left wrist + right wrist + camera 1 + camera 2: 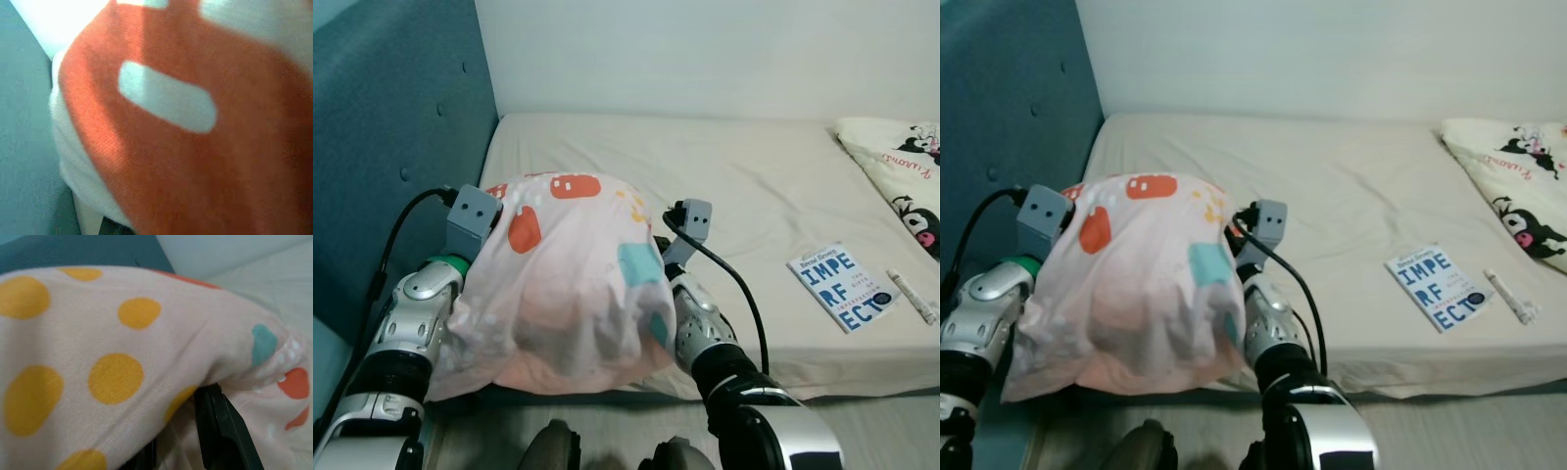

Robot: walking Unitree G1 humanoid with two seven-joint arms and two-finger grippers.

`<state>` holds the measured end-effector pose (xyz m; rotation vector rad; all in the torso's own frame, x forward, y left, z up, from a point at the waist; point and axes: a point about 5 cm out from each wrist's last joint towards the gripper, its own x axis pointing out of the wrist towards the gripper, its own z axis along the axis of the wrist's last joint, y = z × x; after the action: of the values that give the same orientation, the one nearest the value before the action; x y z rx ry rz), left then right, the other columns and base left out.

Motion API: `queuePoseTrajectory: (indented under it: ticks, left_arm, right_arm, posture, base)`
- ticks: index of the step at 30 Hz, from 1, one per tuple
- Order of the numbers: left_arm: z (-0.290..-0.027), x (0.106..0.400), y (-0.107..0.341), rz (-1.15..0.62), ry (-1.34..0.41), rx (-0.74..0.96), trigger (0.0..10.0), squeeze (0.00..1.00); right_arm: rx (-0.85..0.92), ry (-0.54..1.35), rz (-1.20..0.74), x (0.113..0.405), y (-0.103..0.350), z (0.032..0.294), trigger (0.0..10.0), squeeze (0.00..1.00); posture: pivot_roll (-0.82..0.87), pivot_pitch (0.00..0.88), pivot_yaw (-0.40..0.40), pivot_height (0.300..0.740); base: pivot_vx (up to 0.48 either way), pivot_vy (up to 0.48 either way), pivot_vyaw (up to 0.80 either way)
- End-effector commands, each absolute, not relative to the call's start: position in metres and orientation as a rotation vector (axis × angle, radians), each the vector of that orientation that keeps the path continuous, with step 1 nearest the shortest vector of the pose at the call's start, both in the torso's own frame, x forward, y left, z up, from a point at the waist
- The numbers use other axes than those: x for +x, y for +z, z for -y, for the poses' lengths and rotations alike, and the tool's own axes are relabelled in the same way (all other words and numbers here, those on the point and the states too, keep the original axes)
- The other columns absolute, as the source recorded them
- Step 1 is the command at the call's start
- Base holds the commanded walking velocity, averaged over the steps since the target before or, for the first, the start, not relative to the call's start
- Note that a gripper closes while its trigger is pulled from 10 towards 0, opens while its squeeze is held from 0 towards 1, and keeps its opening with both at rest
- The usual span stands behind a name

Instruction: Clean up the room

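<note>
A soft pink pillow (558, 284) printed with orange, yellow and teal shapes is held up between my two arms over the bed's near left corner. My left arm (416, 313) presses against its left side, and the left wrist view is close on the pillow's orange print (195, 147). My right arm (705, 328) is against its right side. In the right wrist view the right gripper (181, 440) is tucked under the pillow's dotted cloth (122, 357), with a black finger (222, 431) showing.
The beige bed (734, 186) stretches ahead and to the right. A blue-lettered book (842, 284) and a white tube (911, 296) lie near its front right edge. A cartoon-print cushion (901, 166) sits at the far right. A teal headboard (391, 127) rises on the left.
</note>
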<state>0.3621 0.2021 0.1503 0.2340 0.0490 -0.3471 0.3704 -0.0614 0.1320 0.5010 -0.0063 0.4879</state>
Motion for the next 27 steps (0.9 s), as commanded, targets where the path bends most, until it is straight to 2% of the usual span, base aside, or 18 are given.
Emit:
queuePoseTrajectory:
  ticks: [1, 14, 18, 27]
  left_arm:
    - [-0.1858, 0.3636, 0.1532, -0.013, -0.412, 0.24, 10.0, 0.0]
    - [-0.1891, 0.3598, 0.1474, -0.017, -0.395, 0.238, 10.0, 0.0]
    - [-0.1908, 0.3585, 0.1459, -0.018, -0.386, 0.239, 10.0, 0.0]
    - [-0.1942, 0.3572, 0.1445, -0.022, -0.382, 0.252, 10.0, 0.0]
  right_arm:
    - [0.505, 0.519, 0.003, 0.3688, 0.1332, 0.0519, 10.0, 0.0]
    - [0.494, 0.541, -0.014, 0.3683, 0.1329, 0.0474, 10.0, 0.0]
    - [0.491, 0.551, -0.021, 0.3679, 0.1326, 0.0453, 10.0, 0.0]
    - [0.495, 0.549, -0.024, 0.3692, 0.1348, 0.0432, 10.0, 0.0]
  posture:
    - [0.15, 0.084, 0.037, 0.627]
    - [0.15, 0.097, 0.008, 0.627]
    - [0.15, 0.103, -0.001, 0.602]
    - [0.16, 0.11, -0.005, 0.602]
  base:
    - [0.0, 0.0, 0.0]
    - [0.0, 0.0, 0.0]
    - [0.0, 0.0, 0.0]
    - [0.0, 0.0, 0.0]
